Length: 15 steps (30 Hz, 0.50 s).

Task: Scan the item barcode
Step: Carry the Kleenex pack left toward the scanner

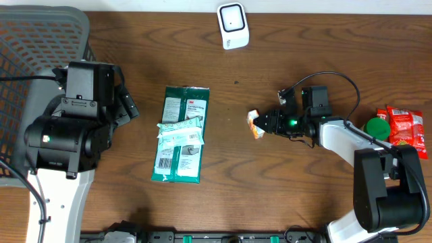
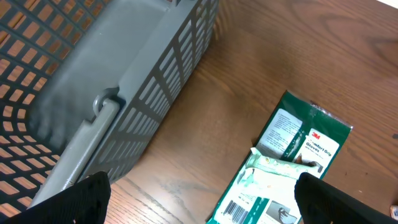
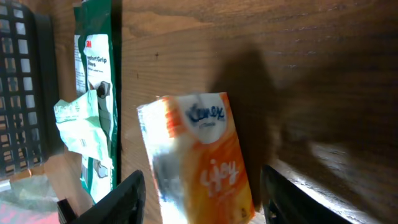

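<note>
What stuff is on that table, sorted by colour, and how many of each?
Green: 3 (glove pack, pale packet lying on it, round item)
Orange and white: 1 (tissue pack)
Red: 1 (red packet)
White: 1 (scanner)
Grey: 1 (basket)
Total: 7

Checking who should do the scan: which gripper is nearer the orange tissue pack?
Right. The right gripper straddles the tissue pack, a finger on each side. The left gripper sits far off beside the basket, beyond the green packet.
</note>
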Available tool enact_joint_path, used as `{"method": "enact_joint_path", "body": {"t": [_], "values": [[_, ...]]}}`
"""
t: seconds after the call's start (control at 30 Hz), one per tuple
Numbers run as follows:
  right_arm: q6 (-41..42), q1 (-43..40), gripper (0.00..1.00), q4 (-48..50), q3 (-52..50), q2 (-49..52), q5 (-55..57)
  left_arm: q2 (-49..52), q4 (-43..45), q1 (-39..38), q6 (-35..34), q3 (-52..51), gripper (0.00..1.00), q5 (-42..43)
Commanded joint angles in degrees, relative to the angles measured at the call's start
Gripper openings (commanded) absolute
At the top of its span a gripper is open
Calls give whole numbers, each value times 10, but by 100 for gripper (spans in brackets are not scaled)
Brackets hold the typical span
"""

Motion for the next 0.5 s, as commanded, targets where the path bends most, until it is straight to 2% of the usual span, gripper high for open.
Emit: {"method": "enact_joint_path", "body": {"t": [0.0, 0.13, 0.33, 0.47], "values": [[-10, -5, 55, -1, 12, -9, 3, -1, -2, 3, -1, 3, 95, -10], [-32, -5, 57, -48, 58, -27, 19, -1, -2, 3, -1, 3, 95, -10], [-97, 11, 67, -205, 190, -36, 105, -1, -2, 3, -1, 3, 95, -10], [-150, 48, 71, -286, 243, -36, 169, -1, -2, 3, -1, 3, 95, -10]]}}
